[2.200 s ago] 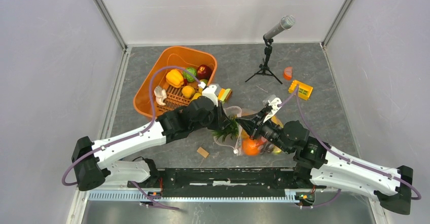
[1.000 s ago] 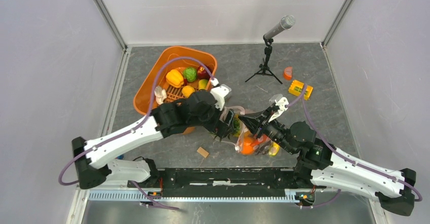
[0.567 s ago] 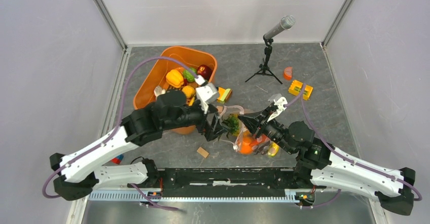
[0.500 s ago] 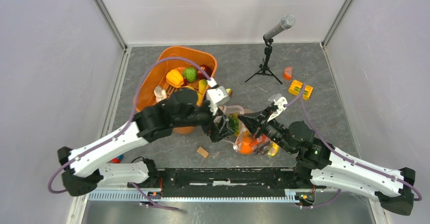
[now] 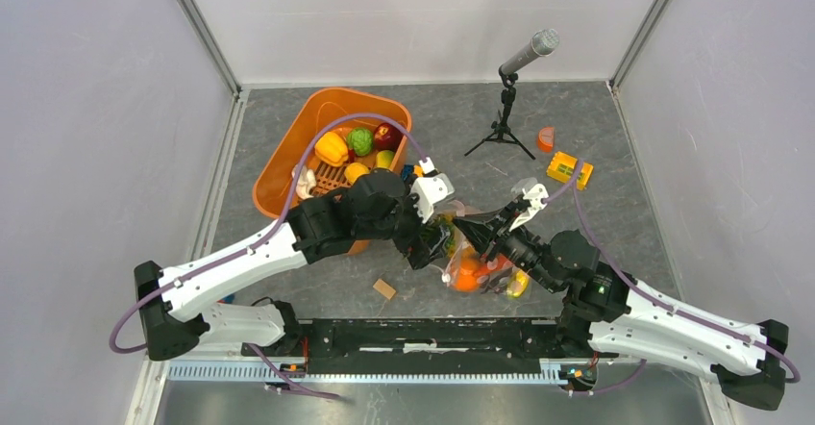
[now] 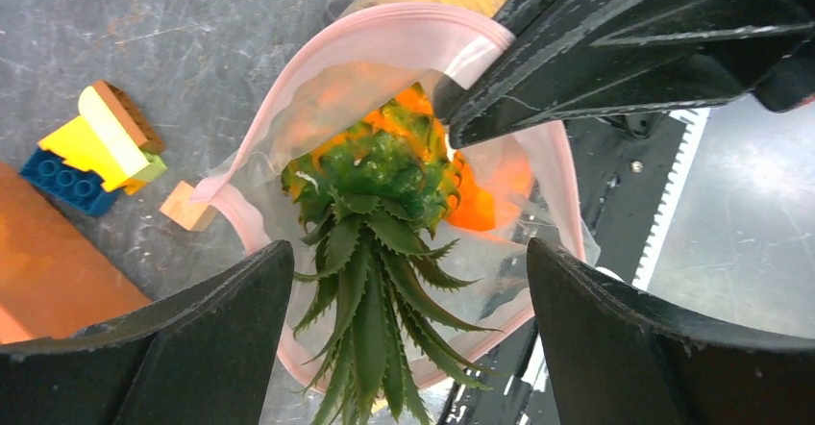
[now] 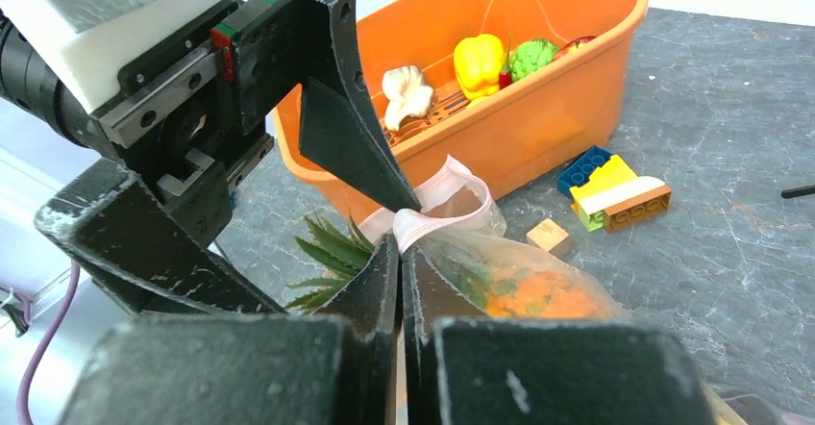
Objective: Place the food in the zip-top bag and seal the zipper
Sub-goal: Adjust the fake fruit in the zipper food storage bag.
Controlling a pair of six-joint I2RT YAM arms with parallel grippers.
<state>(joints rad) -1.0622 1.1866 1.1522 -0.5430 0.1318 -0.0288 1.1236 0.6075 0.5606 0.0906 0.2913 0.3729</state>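
The bag [image 6: 308,108] stands at the middle of the grey table [image 5: 615,213], mouth gaping, its pink strip [image 6: 384,23] curling round in a wide loop. And there's the pineapple [image 6: 380,161], sitting right in that mouth: orange-yellow body down inside the plastic, green leaves spiking up and out over the rim. From above, a round orange fruit [image 5: 469,276] shows through the lower part of the bag. A yellow piece [image 5: 519,284] lies right by it, inside or outside the plastic I can't tell.

Right gripper [image 7: 400,252]: fingers pressed together, pinching the pink strip at the mouth edge, that side of the bag lifted. Left gripper [image 6: 408,252]: spread wide, tilted towards the mouth from the left, one finger on either side of the leaves, gripping nothing.

Moving outward, a small wooden cube [image 6: 185,206] sits just beside the bag's rim. Next to it is a cluster of building blocks [image 6: 96,146], blue, yellow, white and brown. Behind those is the orange tub [image 7: 538,98], with a yellow pepper [image 7: 479,60], a green vegetable [image 7: 527,57] and a white piece [image 7: 406,93] on its ribbed floor. A red one [image 5: 386,137] shows from above.

At the far right of the table are a microphone [image 5: 527,57] on a little tripod, an orange wedge [image 5: 545,138] and a yellow block [image 5: 569,168]. A second wooden block [image 5: 384,288] lies near the front edge, left of the bag.
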